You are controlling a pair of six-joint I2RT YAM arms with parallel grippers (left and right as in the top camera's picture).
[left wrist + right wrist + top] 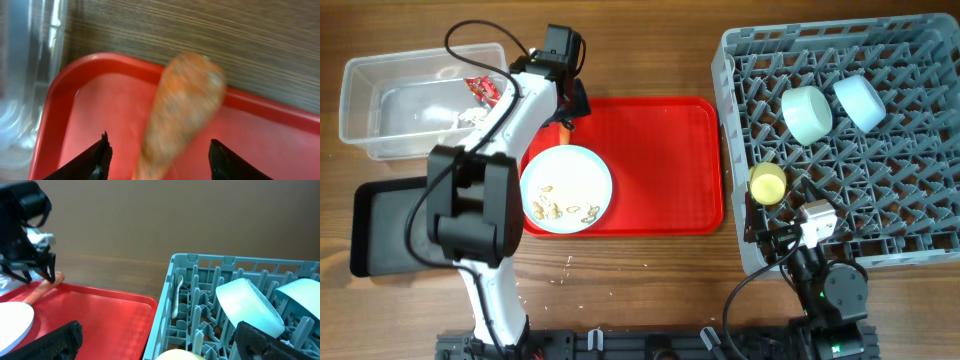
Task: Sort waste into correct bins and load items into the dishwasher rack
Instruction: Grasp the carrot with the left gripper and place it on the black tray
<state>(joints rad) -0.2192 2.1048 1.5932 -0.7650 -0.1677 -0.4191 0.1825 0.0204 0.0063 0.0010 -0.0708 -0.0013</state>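
The orange carrot (565, 128) lies at the red tray's back left corner. My left gripper (566, 108) hangs over it, open. In the left wrist view the blurred carrot (185, 105) sits between the spread fingers (160, 162), not clamped. The pale blue plate (566, 188) on the tray holds peanut shells (552, 207). The clear tub (380, 75) holds the red-and-white wrapper (480, 88) and a white paper scrap (470, 115). The black tray (380, 225) lies in front of it. The grey rack (910, 220) holds a mint bowl (807, 113), a pale blue bowl (860, 102), a yellow-green cup (767, 182) and a white spoon (176, 297). My right gripper (160, 345) is open and empty at the rack's front left edge.
The flat red tray (660, 160) lies between the bins and the rack. A few crumbs (570, 265) lie on the wooden table in front of it. The left arm's white links stretch from the front edge over the black tray's right side.
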